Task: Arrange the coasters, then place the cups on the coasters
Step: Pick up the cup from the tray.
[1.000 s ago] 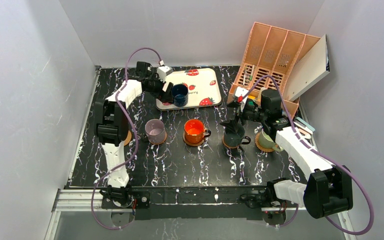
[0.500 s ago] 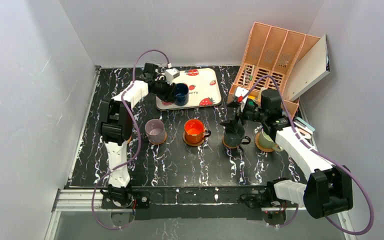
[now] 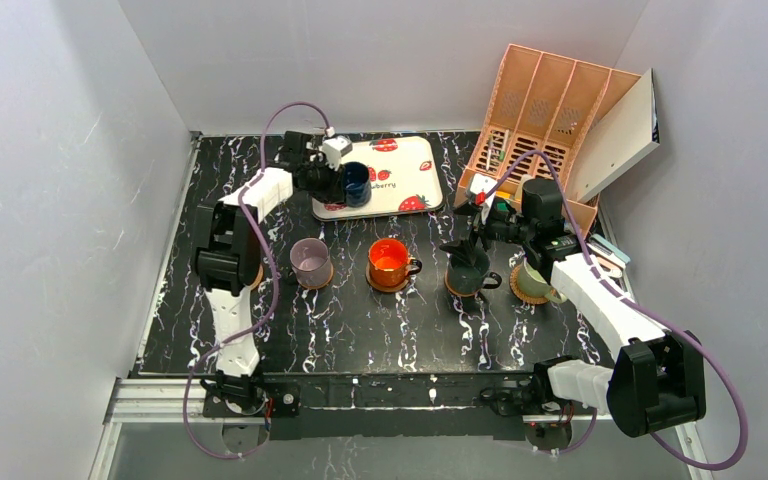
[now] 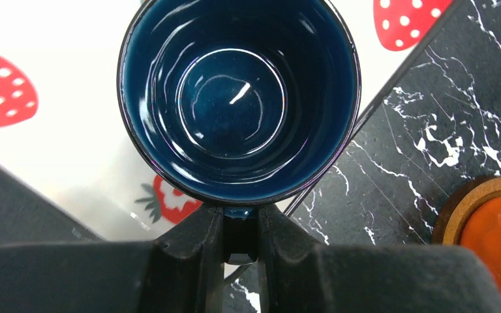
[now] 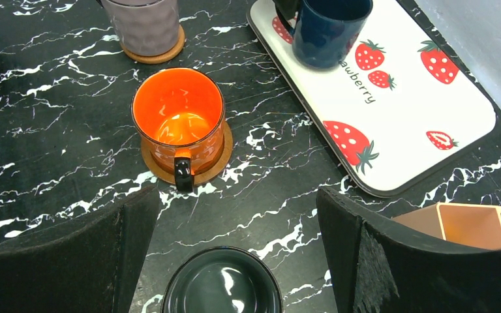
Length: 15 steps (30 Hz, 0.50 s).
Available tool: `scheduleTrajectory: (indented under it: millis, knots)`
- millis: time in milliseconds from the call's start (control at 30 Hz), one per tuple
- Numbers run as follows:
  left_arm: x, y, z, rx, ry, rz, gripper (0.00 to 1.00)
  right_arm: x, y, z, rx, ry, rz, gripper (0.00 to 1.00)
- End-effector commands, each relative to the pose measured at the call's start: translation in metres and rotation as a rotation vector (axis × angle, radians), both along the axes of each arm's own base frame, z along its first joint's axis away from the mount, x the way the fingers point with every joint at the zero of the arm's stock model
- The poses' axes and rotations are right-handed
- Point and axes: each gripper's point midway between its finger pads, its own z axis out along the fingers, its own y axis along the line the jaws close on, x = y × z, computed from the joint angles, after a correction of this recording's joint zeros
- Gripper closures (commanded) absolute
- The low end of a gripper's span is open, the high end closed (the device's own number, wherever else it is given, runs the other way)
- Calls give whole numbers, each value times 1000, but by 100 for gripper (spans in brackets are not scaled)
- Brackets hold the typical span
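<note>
Black fingers of the left gripper (image 4: 240,229) are pinched shut on the handle of the navy blue ceramic cup (image 4: 238,98). This cup is seen over the white strawberry-print tray (image 4: 52,163) at the far side of the black marbled table (image 3: 360,320). Whether it is lifted off the tray cannot be told.

The right gripper (image 5: 235,195) is spread wide and grips nothing. It is held just above the dark grey-green cup (image 5: 222,283).

Four cups are already seated on round orange-brown coasters (image 5: 218,160) in a row: the mauve-purple cup (image 3: 310,260), the orange-red cup (image 3: 390,260), the dark grey-green one and the pale green cup (image 3: 533,282). A fifth orange-brown disc (image 3: 257,272) is glimpsed beside the left arm, partly hidden and apparently bare.

The task is judged nearly done. Only the navy cup is left to be carried to that last coaster.
</note>
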Motion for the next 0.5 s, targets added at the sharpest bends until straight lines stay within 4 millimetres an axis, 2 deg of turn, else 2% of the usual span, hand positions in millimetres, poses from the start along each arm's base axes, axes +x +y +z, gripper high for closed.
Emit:
scheduleTrajectory:
  millis: [0,100,233,467]
  knots:
    - [29,21,92,-80,-231,135,100,-3,1,17,21,-46,17,1]
    - [28,35,108,-87,-248,167,100,-3,1,18,22,-49,17,1]
    - [18,48,123,-88,-284,175,100,-3,1,18,23,-48,19,1]
    - [0,74,134,-37,-287,226,100,-2,0,17,20,-48,15,1]
